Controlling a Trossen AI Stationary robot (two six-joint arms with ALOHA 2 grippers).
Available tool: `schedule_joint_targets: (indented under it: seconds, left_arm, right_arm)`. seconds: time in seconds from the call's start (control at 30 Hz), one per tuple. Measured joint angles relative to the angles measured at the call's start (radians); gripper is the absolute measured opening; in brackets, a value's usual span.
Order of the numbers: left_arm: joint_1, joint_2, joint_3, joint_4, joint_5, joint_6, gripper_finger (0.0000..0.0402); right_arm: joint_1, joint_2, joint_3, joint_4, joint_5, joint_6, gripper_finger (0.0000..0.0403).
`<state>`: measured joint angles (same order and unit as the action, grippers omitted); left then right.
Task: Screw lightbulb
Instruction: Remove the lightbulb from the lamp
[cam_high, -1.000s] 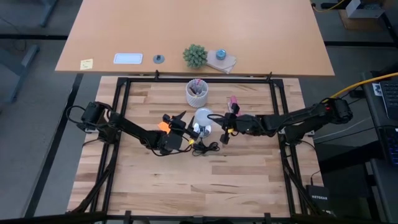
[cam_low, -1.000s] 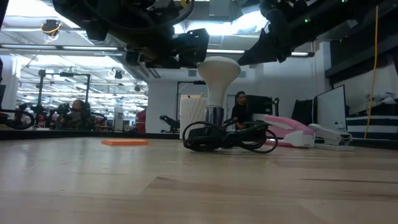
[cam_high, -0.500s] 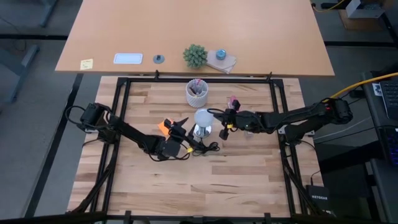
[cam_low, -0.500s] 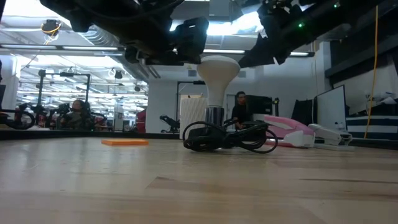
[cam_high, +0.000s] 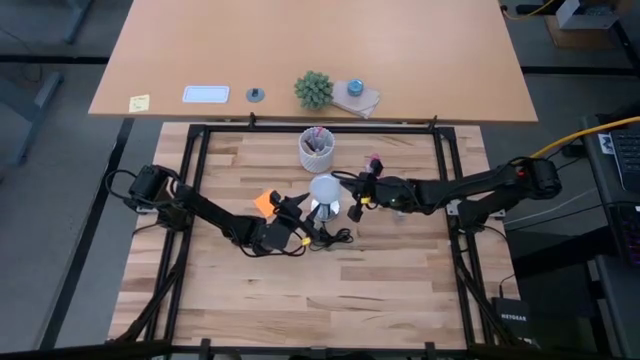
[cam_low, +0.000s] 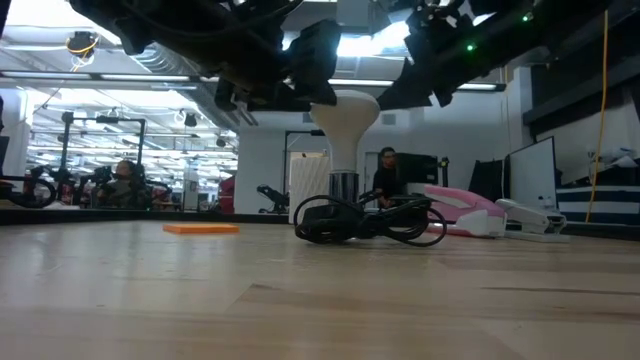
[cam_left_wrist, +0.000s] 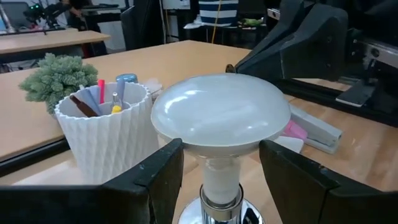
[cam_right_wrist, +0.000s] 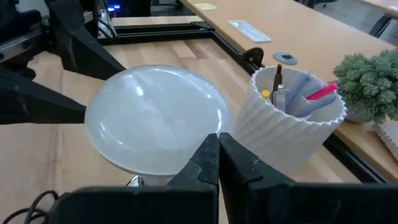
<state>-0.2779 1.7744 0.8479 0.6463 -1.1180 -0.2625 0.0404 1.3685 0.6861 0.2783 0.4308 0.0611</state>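
The white lightbulb (cam_high: 325, 188) stands upright at mid table, its narrow base in a round silvery fitting (cam_left_wrist: 221, 214) with a black cord (cam_low: 370, 222). My left gripper (cam_left_wrist: 221, 171) comes level from the table's left. It is open, with one finger (cam_left_wrist: 163, 168) on either side of the bulb's neck (cam_left_wrist: 222, 177), under the dome. My right gripper (cam_right_wrist: 217, 142) comes from the table's right. It is shut, and its tips are at the rim of the dome (cam_right_wrist: 155, 115). My left gripper has a gap between each finger and the bulb's neck. Whether the fingers' upper edges touch the dome's underside (cam_left_wrist: 186, 144), I cannot tell. My right gripper's shut fingertips (cam_right_wrist: 208, 149) lie level at the dome's edge on the table's right side. Whether they touch it, I cannot tell.
A white ribbed cup of pens (cam_high: 317, 148) stands just beyond the bulb. A flat orange piece (cam_high: 264, 203) lies to the bulb's left, and a pink stapler (cam_low: 465, 212) to its right. The black frame rail (cam_high: 320, 128) runs along the far edge.
My left gripper has swung its fingers round toward the bulb, so that in the low view its dark finger now overlaps the dome's left side. The fitting and cord have stayed where they were.
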Motion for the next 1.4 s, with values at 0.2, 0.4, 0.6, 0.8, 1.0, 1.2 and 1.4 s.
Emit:
schedule_joint_targets:
  seconds: [0.2,0.4,0.6,0.8,1.0,1.2,1.4]
  left_arm:
    - [0.007,0.000,0.000,-0.001,0.001,-0.013,0.0205]
    - [0.008,0.000,0.000,0.001,0.006,-0.013,0.0205]
    - [0.009,0.000,0.000,0.004,0.009,0.008,0.0205]
    - [-0.023,0.001,0.000,0.000,-0.069,0.035,0.0205]
    - [-0.053,0.001,0.001,0.005,-0.175,0.056,0.0205]
    - [-0.056,0.001,0.001,0.004,-0.194,0.056,0.0205]
    - [-0.070,0.001,0.001,0.002,-0.194,0.060,0.0205]
  right_arm:
    - [0.000,0.018,0.000,0.024,0.012,-0.015,0.0003]
    - [0.001,0.019,0.000,0.020,0.021,-0.015,0.0003]
    - [0.005,0.020,0.000,0.016,0.055,-0.015,0.0003]
    - [0.006,0.015,0.000,0.016,0.038,-0.015,0.0003]
    - [0.009,0.003,-0.004,-0.013,-0.018,-0.015,0.0003]
    - [0.008,-0.003,-0.003,-0.003,-0.042,-0.014,0.0003]
    - [0.008,-0.003,-0.003,0.001,-0.034,-0.014,0.0003]
